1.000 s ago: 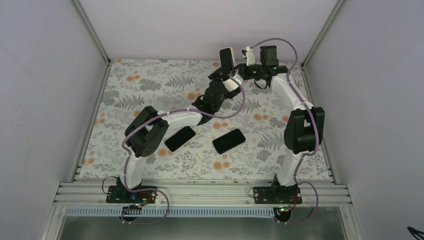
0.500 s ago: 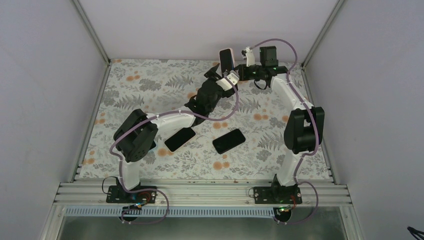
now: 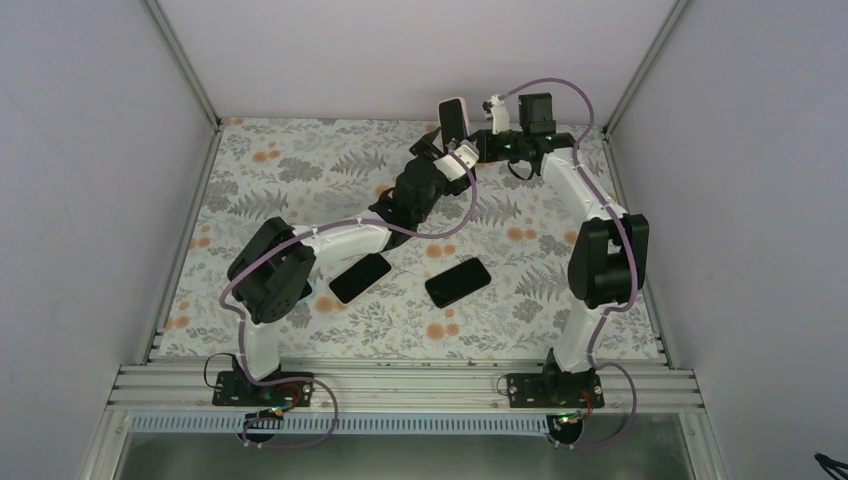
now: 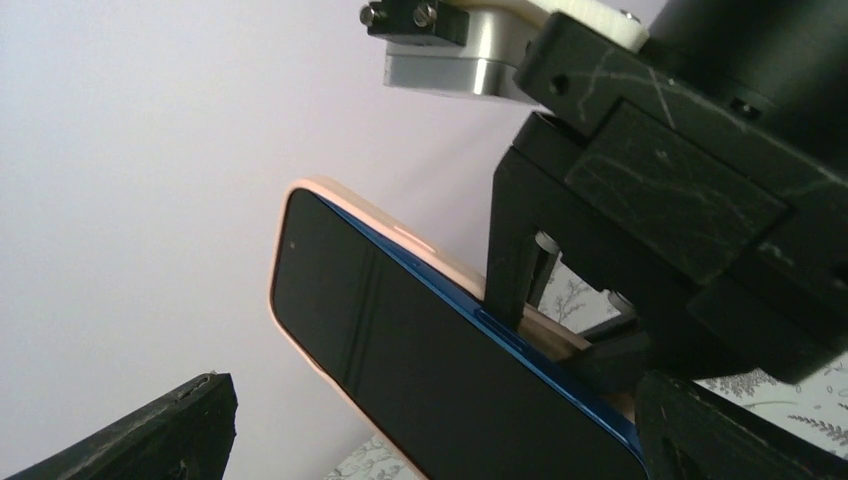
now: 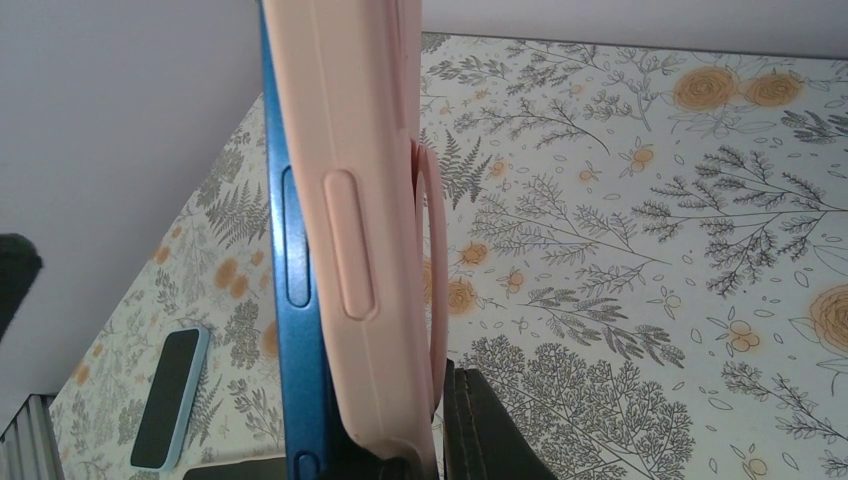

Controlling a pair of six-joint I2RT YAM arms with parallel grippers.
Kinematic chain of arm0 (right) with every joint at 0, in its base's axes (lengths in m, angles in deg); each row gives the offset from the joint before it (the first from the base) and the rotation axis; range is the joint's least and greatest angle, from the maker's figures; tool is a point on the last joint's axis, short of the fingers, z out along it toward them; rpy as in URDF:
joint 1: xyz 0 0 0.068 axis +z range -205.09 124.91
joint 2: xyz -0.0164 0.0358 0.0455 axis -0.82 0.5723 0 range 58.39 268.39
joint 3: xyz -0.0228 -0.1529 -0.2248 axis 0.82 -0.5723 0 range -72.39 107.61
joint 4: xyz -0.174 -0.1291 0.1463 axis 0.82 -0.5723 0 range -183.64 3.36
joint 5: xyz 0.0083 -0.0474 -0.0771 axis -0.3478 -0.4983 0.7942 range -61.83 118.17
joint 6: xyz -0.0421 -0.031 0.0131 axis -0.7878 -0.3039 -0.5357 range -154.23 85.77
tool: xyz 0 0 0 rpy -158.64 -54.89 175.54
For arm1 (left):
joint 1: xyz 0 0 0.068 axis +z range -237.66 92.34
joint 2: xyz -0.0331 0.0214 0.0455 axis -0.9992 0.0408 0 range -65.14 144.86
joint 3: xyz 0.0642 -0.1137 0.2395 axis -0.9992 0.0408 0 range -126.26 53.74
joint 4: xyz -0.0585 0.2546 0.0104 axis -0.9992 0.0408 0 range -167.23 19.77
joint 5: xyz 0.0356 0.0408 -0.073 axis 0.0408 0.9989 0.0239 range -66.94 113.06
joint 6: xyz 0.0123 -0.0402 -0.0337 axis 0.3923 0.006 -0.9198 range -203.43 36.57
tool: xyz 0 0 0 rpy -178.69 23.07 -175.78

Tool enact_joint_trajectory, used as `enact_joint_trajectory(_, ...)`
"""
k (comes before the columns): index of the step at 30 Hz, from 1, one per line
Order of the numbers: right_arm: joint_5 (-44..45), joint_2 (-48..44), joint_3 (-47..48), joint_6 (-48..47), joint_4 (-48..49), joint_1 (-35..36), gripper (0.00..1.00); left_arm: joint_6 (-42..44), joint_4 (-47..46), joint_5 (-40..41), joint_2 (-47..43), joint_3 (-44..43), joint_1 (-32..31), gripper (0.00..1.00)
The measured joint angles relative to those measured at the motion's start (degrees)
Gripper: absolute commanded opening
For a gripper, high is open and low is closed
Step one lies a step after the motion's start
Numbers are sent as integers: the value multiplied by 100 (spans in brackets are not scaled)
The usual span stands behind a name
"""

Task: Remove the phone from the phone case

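Note:
The phone [image 3: 452, 118], dark-screened with a blue edge, stands upright in its pink case above the table's back edge. My right gripper [image 3: 469, 141] is shut on the case's lower end. In the right wrist view the blue phone [image 5: 295, 300] sits partly out of the pink case [image 5: 365, 200], with my right gripper [image 5: 400, 445] clamped at the bottom. My left gripper [image 3: 438, 152] is open just below and left of the phone. In the left wrist view the phone's screen [image 4: 420, 350] lies between my left gripper's [image 4: 430, 435] wide-apart fingers without touching them.
Two other phones lie flat mid-table: one under my left forearm [image 3: 360, 277], one to its right [image 3: 458, 281]. A phone in a light blue case [image 5: 170, 395] shows in the right wrist view. The enclosure's back wall stands right behind the held phone.
My left arm's elbow has swung left and its gripper has shifted slightly up and left beside the phone. The right arm and the phone have stayed put.

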Motion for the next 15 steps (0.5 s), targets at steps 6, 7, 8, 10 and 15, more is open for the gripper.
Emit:
enact_joint_trajectory(6,37,0,0,2,0,0,4,-55,155,-17,17,-13,4,98)
enact_joint_trajectory(7,50,-2,0,2,4,0,3,-59,166,-17,39,-28,11,98)
enact_joint_trajectory(8,46,-4,0,2,4,-2,3,-63,173,-22,76,-59,13,98)
enact_joint_trajectory(10,50,-13,0,4,4,2,3,-101,188,-37,192,-149,17,98)
enact_joint_trajectory(15,87,-33,0,-4,11,-13,3,-153,293,-33,339,-341,22,98)
